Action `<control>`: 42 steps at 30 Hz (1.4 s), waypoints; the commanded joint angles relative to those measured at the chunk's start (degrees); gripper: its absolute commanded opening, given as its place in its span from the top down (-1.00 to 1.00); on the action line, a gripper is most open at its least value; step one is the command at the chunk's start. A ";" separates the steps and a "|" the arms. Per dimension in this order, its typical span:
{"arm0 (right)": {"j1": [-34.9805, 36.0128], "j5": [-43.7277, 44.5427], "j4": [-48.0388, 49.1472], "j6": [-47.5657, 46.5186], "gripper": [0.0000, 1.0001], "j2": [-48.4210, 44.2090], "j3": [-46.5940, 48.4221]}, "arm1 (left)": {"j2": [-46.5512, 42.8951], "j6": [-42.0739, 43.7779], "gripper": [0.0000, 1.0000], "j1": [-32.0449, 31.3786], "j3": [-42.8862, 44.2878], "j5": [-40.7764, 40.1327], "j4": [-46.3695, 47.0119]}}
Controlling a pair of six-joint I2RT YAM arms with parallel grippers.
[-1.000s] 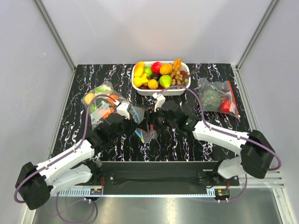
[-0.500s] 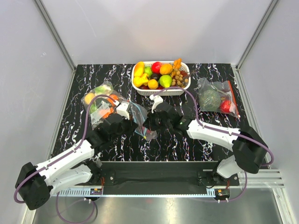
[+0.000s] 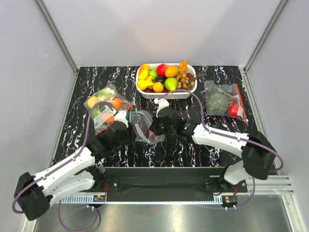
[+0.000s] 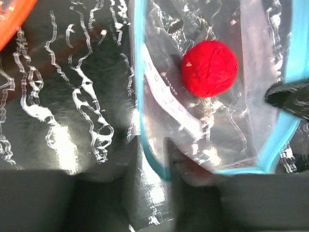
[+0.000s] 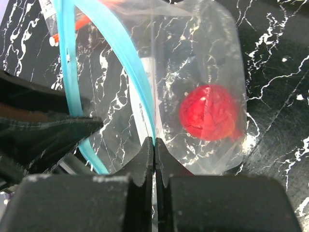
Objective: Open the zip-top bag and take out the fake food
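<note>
The right robot arm holds the zip-top bag (image 3: 143, 126) at the middle of the black marbled surface (image 3: 120, 77), just in front of a white basket (image 3: 145, 95) heaped with fruit. The right hand (image 5: 154, 145), fingers pressed together, is clamped on one teal lip of the bag's mouth. The left hand (image 4: 149, 170) has let go of the opposite lip, and the two zip strips bow well apart. A red fake fruit (image 4: 209, 68) lies inside the clear bag, toward its closed end. A filled bag with an orange-red zip lies at the left (image 3: 104, 106) and another at the right (image 3: 223, 102)
</note>
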 commanded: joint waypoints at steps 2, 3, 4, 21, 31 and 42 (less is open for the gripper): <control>0.76 3.27 -0.37 0.09 1.00 -0.15 2.29 | -5.36 0.41 -0.10 -0.70 3.97 -5.18 -1.24; 0.76 3.10 -0.37 0.18 1.00 -0.15 2.29 | -6.41 0.85 -0.28 -0.79 4.42 -5.45 -1.07; 0.85 3.10 -0.46 0.27 1.00 0.02 2.29 | -8.77 1.46 -0.32 -0.79 4.77 -5.62 -0.81; 1.47 3.45 -1.07 1.85 1.00 -3.66 0.80 | -6.08 13.60 0.04 -0.96 -0.67 14.06 20.81; 1.55 2.13 -0.99 2.73 1.00 -4.28 0.45 | 1.57 14.13 0.00 -1.84 -5.51 15.03 28.89; 1.56 4.50 -3.97 2.82 0.29 -6.65 0.54 | 15.10 13.86 -0.05 -2.98 -6.30 9.85 36.72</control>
